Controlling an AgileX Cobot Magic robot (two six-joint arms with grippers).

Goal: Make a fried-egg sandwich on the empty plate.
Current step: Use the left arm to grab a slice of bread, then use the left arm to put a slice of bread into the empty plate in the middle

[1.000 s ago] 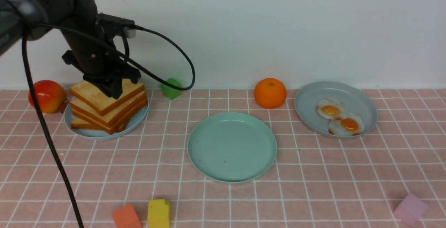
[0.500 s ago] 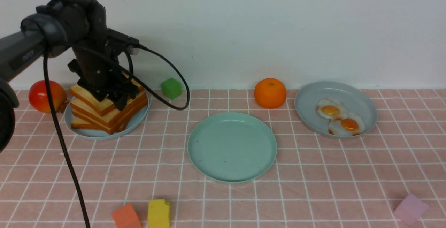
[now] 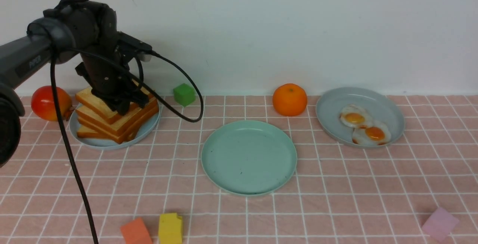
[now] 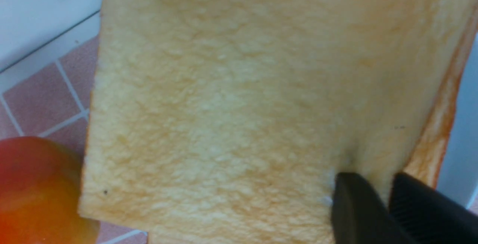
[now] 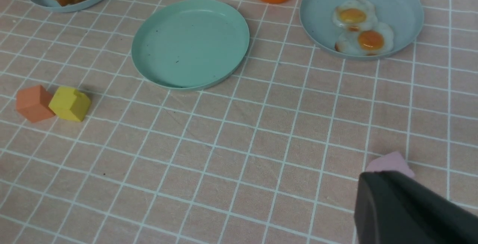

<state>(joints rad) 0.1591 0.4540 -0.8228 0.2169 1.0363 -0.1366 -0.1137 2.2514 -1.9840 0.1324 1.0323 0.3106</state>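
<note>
A stack of toast slices lies on the pale blue plate at the far left. My left gripper is down on the stack, closing on the near edge of the top toast slice, which one finger covers from above and the other from below. The empty mint-green plate sits mid-table with nothing on it. Two fried eggs lie on the grey-blue plate at the right. My right gripper is shut and empty, hovering near a pink block.
A red apple sits left of the toast plate, and a green cube and an orange stand by the back wall. Orange and yellow blocks lie at the front left. A black cable hangs from the left arm.
My left gripper dropped lower onto the toast stack, spread its fingers and began closing them on the top slice's edge. The right gripper and all plates stayed put.
</note>
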